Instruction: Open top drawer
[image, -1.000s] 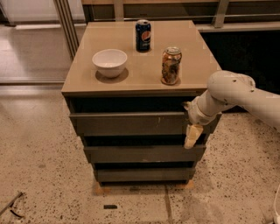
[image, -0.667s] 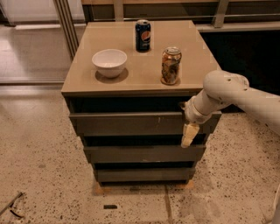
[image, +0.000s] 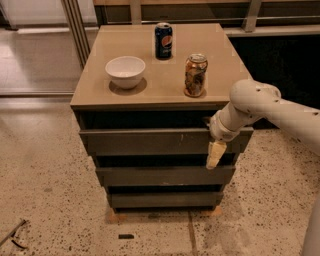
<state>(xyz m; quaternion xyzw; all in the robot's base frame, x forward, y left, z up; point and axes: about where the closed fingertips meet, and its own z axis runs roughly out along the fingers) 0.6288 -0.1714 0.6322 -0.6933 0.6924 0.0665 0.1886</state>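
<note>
Blue Pepsi (image: 163, 41), jaws at top drawer (image: 145, 142)

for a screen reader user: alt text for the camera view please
The gripper hangs at the right end of the top drawer of a three-drawer cabinet. A white bowl, a blue can and a brown can stand on top.

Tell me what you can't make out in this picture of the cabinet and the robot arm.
Camera view:
- Top drawer contents: hidden behind its front, and the gap above it is in shadow.
- Whether the gripper, at the drawer's right end, touches it: the wrist blocks the contact.
- Arm beyond the elbow: cut off by the right edge.
</note>
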